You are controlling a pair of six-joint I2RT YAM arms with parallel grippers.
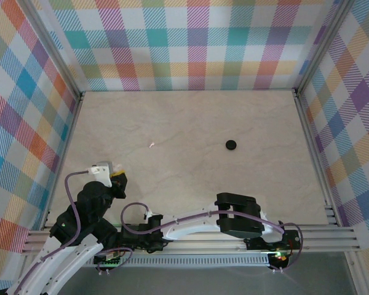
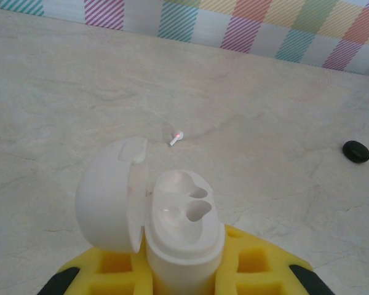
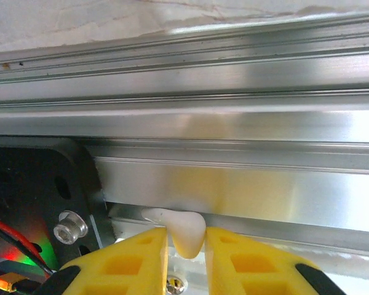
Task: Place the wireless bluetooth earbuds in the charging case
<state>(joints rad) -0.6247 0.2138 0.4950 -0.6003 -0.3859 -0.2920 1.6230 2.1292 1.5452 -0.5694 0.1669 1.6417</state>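
Observation:
My left gripper (image 2: 184,273) is shut on the white charging case (image 2: 184,227), held upright with its lid (image 2: 107,203) swung open to the left. Both sockets in the case show empty. A white earbud (image 2: 175,137) lies on the table ahead of the case, and from above this earbud (image 1: 152,145) sits left of centre, beyond the left gripper (image 1: 118,177). My right gripper (image 3: 186,239) is shut on another white earbud (image 3: 187,228), pinched between its yellow fingers (image 3: 138,258) just over the aluminium rail (image 3: 234,178).
A small black rounded object (image 1: 232,145) rests mid-table, at the right edge of the left wrist view (image 2: 356,151). The right arm (image 1: 237,221) lies folded low along the near rail (image 1: 320,236). Plaid walls (image 1: 190,43) enclose the table on three sides.

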